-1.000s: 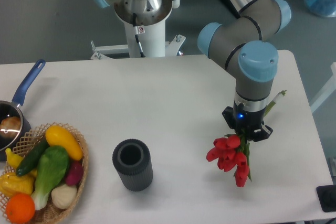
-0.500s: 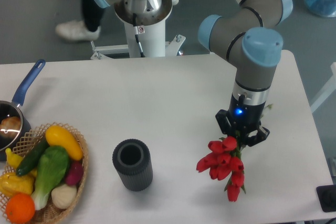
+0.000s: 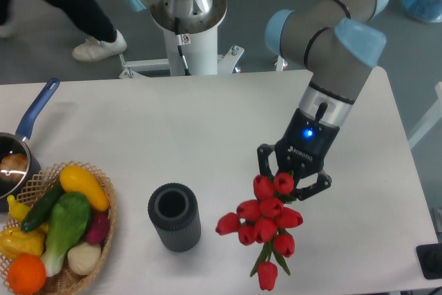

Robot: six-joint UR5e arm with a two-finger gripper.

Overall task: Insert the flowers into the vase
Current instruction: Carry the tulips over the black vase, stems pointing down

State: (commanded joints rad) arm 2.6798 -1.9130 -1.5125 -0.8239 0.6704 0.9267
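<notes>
The flowers (image 3: 264, 224), a bunch of red tulip buds on green stems, hang lifted off the table at the right of centre, buds toward the camera. My gripper (image 3: 293, 179) is shut on their stems, just above the buds; the stems are mostly hidden behind the wrist. The vase (image 3: 174, 216), a short dark ribbed cylinder with an open round mouth, stands upright on the white table to the left of the flowers, about a hand's width away. Nothing is in its mouth.
A wicker basket (image 3: 105, 220) of fruit and vegetables sits at the front left corner. A blue-handled saucepan (image 3: 21, 144) lies at the left edge. The arm's white base (image 3: 188, 29) stands behind the table, and a person's legs (image 3: 76, 12) are behind it.
The gripper has carried the flowers left and toward the camera, nearer the vase, and the wrist has tilted. A person has walked leftward behind the table.
</notes>
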